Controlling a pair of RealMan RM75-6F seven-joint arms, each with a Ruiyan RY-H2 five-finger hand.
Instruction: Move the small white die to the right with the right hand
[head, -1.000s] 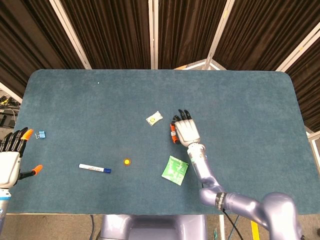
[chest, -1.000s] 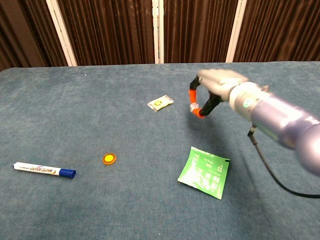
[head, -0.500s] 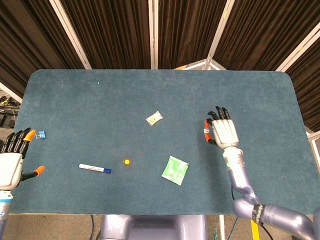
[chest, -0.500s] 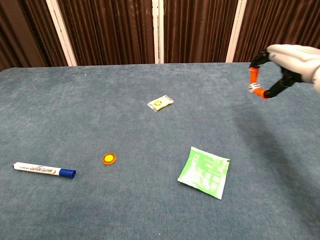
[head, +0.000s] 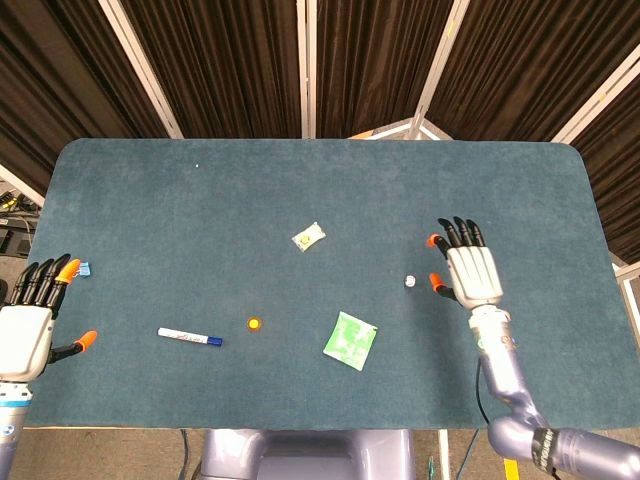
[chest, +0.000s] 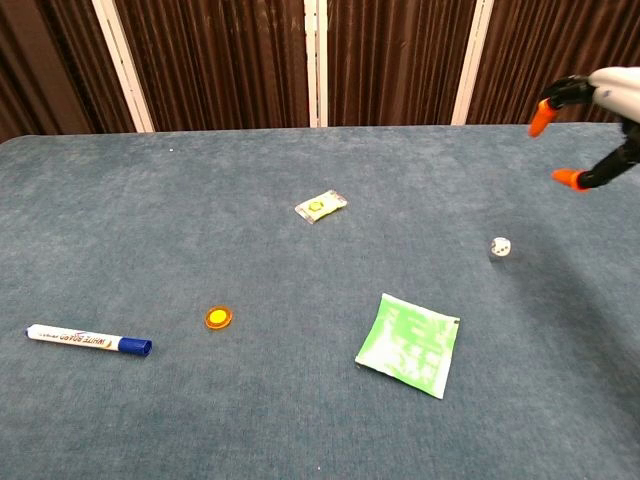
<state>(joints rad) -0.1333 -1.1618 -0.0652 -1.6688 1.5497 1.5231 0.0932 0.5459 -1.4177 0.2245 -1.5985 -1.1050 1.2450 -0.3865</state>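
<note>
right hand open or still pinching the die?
Open. The right hand has its orange-tipped fingers spread; the small white die lies apart on the blue table.

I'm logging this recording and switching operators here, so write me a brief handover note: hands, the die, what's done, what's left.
Right hand: open, holds nothing, beside the die and apart from it.
Left hand: open, idle at the table's left edge.
Small white die: resting on the cloth, right of the green packet.
Done: die lies on the right side, released.
Left: probably just withdrawing the right hand.
</note>
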